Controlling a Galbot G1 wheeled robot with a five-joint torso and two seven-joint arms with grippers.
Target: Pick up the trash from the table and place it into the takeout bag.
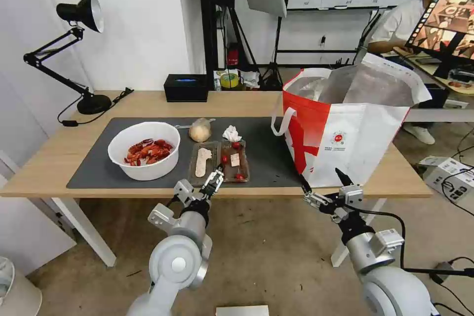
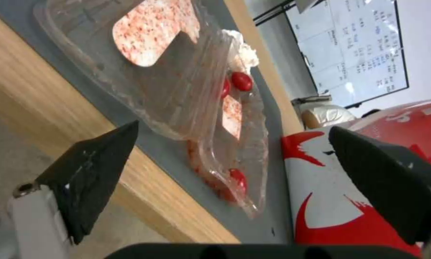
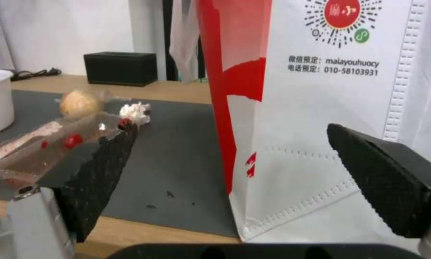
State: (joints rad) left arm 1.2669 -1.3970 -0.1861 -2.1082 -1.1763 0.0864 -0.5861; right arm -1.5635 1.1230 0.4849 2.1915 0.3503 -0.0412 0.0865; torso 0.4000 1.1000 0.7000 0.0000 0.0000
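Observation:
On the table (image 1: 54, 158), a dark grey mat (image 1: 96, 163) carries the trash: a white bowl of red crayfish shells (image 1: 143, 150), a bagged beige bun (image 1: 200, 130), a crumpled tissue (image 1: 231, 134) and a clear tray with cherry tomatoes (image 1: 220, 161). My left gripper (image 1: 213, 183) hovers open at the table's front edge, just short of the tray (image 2: 186, 90), touching nothing. The takeout bag (image 1: 345, 128) stands open on the right end. My right gripper (image 1: 321, 178) is open and empty in front of the bag's lower front face (image 3: 321, 108).
A black rectangular box (image 1: 186, 87) sits at the table's back edge, a black desk lamp (image 1: 81, 54) at the back left. A person sits at a monitor (image 1: 444, 19) behind the bag. Cables and a small carton (image 1: 447, 173) lie on the floor at right.

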